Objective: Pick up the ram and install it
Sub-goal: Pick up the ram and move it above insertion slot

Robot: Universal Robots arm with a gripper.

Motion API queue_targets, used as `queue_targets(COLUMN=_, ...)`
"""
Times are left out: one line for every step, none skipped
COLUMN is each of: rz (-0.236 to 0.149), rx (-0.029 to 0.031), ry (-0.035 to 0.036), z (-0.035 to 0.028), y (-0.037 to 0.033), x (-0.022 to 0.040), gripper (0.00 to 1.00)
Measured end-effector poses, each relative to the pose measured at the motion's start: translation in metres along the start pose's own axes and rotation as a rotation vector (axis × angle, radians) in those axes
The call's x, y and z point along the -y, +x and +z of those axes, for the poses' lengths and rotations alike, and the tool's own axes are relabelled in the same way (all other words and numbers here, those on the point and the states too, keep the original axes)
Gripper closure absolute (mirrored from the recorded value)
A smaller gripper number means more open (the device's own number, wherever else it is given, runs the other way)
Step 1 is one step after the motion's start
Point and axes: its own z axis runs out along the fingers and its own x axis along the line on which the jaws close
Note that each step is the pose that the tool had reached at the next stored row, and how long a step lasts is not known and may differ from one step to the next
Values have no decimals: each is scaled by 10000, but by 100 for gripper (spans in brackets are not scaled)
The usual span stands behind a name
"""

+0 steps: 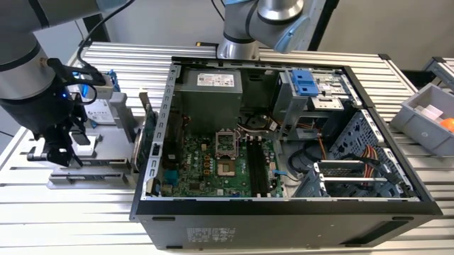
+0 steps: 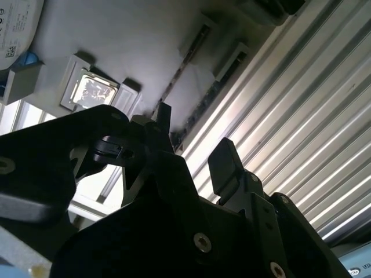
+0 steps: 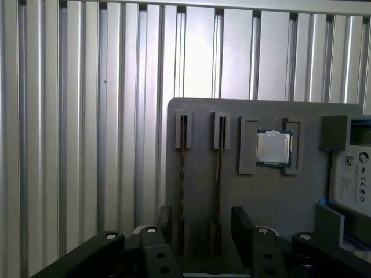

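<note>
Two ram sticks stand on edge in slots of a grey holder: one ram stick and a second ram stick beside it. In the second wrist view a ram stick shows as a thin dark edge. My gripper hovers over the near end of the sticks, open and holding nothing, with one dark finger on each side of the pair. In the exterior view the gripper hangs above the holder at the left of the open computer case. Black memory slots lie on the motherboard.
A processor chip sits in a recess of the holder, and a hard drive with a white label lies beyond it. A green expansion card stands beside the case wall. A second arm rises behind the case. A grey bin stands at the exterior view's right.
</note>
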Motion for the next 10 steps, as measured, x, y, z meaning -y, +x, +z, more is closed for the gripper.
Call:
queue_targets(rz=-16, rx=0, ry=0, z=7, y=5, x=0, gripper=0)
queue_targets(rz=-31, rx=0, ry=-1, z=13, y=8, x=0, gripper=0)
queue_targets(rz=-45, rx=-1, ry=-2, z=19, y=12, x=0, gripper=0)
queue_targets(rz=-59, rx=-1, ry=-3, z=25, y=17, x=0, gripper=0)
queue_targets(rz=-72, rx=0, ry=-3, z=32, y=21, x=0, gripper=0)
queue_targets(rz=-87, rx=-1, ry=-4, z=39, y=25, x=0, gripper=0)
queue_targets(rz=-101, rx=-1, ry=-5, z=46, y=30, x=0, gripper=0)
queue_targets(rz=-112, rx=-1, ry=-5, z=54, y=35, x=0, gripper=0)
queue_targets(rz=-120, rx=-1, ry=-5, z=62, y=40, x=0, gripper=0)
queue_targets(rz=-126, rx=-2, ry=-5, z=69, y=44, x=0, gripper=0)
